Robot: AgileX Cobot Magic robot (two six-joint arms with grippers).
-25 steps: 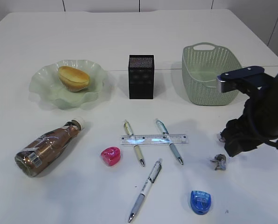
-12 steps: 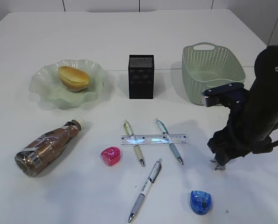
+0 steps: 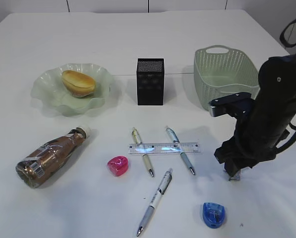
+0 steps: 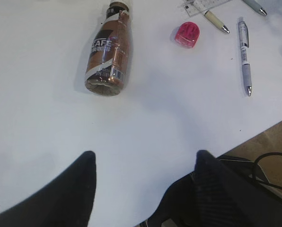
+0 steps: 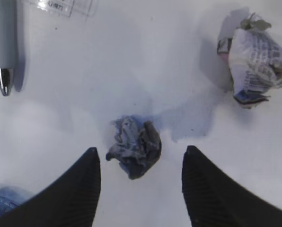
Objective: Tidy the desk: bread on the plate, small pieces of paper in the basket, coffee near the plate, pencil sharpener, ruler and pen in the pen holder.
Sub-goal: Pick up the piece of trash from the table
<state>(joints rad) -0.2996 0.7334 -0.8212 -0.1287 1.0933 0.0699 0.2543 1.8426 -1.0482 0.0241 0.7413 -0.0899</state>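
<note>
The bread (image 3: 78,83) lies on the wavy green plate (image 3: 41,89). The coffee (image 3: 51,157) lies on its side at the front left, also in the left wrist view (image 4: 110,52). The ruler (image 3: 164,148) rests across two pens (image 3: 142,158) (image 3: 180,156); a third pen (image 3: 155,201) lies nearer. A pink pencil sharpener (image 3: 118,165) and a blue one (image 3: 213,214) sit on the desk. My right gripper (image 5: 141,150) stands open, straddling a small grey crumpled paper (image 5: 134,145) without touching it. Another paper ball (image 5: 257,59) lies beyond. My left gripper (image 4: 145,153) hangs open and empty.
The black mesh pen holder (image 3: 150,82) stands at the middle back, with the sage-green basket (image 3: 222,79) to its right, just behind my right arm. The desk's front edge (image 4: 268,132) and some cables show in the left wrist view.
My right arm has swung left and lowered, so its fingers now flank the grey crumpled paper. The jaws have narrowed a little. Nothing else has moved.
</note>
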